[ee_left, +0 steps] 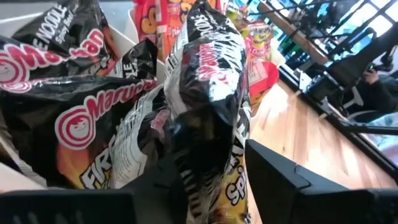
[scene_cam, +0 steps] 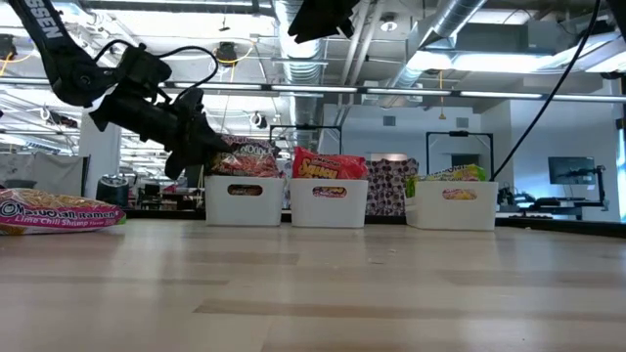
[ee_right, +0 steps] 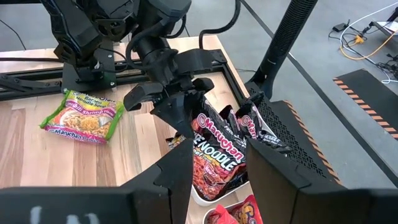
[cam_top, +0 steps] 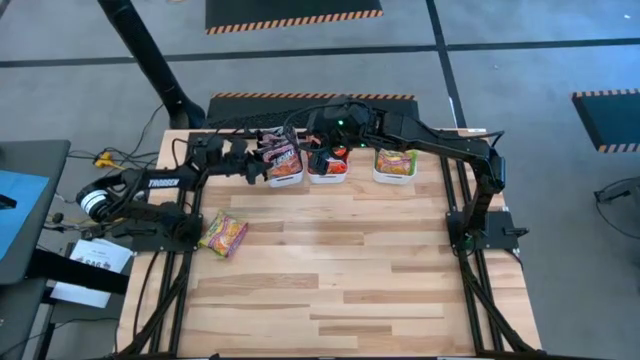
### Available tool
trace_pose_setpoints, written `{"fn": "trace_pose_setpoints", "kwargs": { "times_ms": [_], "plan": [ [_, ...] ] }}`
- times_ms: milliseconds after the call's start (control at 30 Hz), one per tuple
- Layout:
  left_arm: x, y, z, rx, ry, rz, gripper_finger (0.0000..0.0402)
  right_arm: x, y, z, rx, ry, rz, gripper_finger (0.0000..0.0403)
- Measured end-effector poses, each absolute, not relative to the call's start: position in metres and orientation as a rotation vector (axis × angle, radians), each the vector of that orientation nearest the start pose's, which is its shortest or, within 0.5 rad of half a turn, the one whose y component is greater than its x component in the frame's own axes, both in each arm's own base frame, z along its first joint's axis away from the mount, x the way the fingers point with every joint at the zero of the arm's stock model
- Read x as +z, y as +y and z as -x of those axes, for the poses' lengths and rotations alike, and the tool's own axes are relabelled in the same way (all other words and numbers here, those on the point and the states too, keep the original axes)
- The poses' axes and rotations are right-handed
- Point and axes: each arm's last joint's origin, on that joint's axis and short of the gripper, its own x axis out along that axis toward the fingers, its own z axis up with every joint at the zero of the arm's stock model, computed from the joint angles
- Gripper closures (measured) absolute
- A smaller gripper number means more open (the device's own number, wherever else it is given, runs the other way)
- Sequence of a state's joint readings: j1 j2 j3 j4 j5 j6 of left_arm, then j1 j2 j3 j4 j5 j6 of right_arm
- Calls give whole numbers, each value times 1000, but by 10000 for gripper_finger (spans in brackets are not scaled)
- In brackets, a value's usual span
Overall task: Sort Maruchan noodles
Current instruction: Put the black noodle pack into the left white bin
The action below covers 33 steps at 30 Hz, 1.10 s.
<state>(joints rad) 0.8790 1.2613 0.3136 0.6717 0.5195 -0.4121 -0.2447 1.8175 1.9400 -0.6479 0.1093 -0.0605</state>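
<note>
My left gripper (cam_top: 262,165) is at the left white bin (cam_top: 284,178) and is opening around a dark black-maroon Maruchan packet (ee_left: 211,112). More dark packets (ee_left: 74,118) stand in that bin. The middle bin (cam_top: 327,176) holds red-orange packets (scene_cam: 329,166), and the right bin (cam_top: 395,176) holds green-yellow ones (scene_cam: 452,174). One green packet (cam_top: 224,235) lies flat on the table near the left arm's base. My right gripper (ee_right: 217,180) hangs open, high above the middle bin, and touches nothing. My left gripper has the dark packet between its two fingers (ee_left: 273,180), which are opening at its crumpled near end (ee_left: 208,162). It comes in from the table's left, slanting down (ee_right: 180,102). The packet stands on edge over the left bin, among the other dark packets; whether it rests on them is hidden.
The three bins stand in a row near the table's far edge. The arms' bases and cables stand at the table's left (cam_top: 160,225) and right (cam_top: 480,230) sides. Bare wood lies toward the near edge (cam_top: 350,300).
</note>
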Motion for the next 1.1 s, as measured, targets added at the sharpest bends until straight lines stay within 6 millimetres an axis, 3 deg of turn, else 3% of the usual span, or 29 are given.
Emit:
{"fn": "trace_pose_setpoints", "kwargs": {
  "times_ms": [367,1100],
  "plan": [
    [177,175,-149,387,130,592,244,400,-101,-391,-329,542,22,232],
    [214,207,-136,437,8,566,243,400,-101,-391,-327,548,21,232]
  ]
}}
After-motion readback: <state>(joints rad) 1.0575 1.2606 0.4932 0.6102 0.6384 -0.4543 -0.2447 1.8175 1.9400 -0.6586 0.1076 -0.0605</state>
